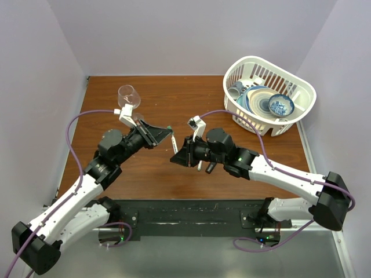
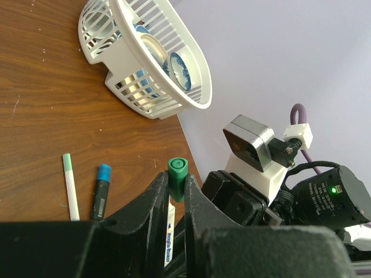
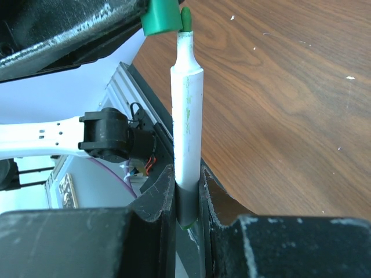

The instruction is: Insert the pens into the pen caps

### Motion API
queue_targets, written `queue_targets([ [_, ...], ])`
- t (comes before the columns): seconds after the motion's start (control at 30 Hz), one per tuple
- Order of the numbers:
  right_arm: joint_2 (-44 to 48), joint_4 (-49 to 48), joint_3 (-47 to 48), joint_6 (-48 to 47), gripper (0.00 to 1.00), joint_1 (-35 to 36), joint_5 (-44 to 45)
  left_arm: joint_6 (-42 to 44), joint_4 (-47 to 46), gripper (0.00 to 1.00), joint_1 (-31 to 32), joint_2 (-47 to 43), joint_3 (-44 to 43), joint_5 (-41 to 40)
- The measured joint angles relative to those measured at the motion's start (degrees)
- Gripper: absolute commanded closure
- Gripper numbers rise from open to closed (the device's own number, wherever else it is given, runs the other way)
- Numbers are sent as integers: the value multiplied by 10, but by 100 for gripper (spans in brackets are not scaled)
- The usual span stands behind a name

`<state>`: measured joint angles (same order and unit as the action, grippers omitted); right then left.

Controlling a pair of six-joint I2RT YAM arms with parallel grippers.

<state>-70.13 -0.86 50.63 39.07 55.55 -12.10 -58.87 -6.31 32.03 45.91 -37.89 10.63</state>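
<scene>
My left gripper [image 2: 177,184] is shut on a small green pen cap [image 2: 177,168], also seen in the top view, the green cap [image 1: 168,128]. My right gripper [image 3: 187,188] is shut on the lower end of a white pen [image 3: 188,110], which stands upright. Its green tip [image 3: 185,17] sits right beside the green cap [image 3: 162,16], at the cap's edge and not inside it. The two grippers meet above the table's middle, left gripper [image 1: 166,131] over right gripper [image 1: 176,152]. A white pen with a green cap on it [image 2: 70,186] and a black marker with a blue cap on it [image 2: 101,191] lie on the table.
A white dish basket [image 1: 301,110] holding bowls and plates stands at the back right. A wine glass [image 1: 128,96] stands at the back left, close behind my left wrist. The wooden table [image 1: 174,92] is walled in by pale panels.
</scene>
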Motion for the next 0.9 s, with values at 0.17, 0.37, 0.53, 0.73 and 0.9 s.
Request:
queue_targets([
  [0.17, 0, 0, 0, 0, 100, 0, 2, 12, 7, 100, 0, 12, -20, -15],
  [0.37, 1, -1, -2, 2, 100, 0, 4, 17, 11, 100, 0, 12, -24, -32],
  [0.53, 7, -10, -10, 4, 100, 1, 6, 23, 17, 100, 0, 11, -24, -34],
  [0.73, 9, -16, -13, 4, 100, 1, 6, 26, 17, 100, 0, 8, -24, -32],
  [0.9, 9, -18, -12, 4, 100, 1, 6, 26, 18, 100, 0, 8, -24, -25],
])
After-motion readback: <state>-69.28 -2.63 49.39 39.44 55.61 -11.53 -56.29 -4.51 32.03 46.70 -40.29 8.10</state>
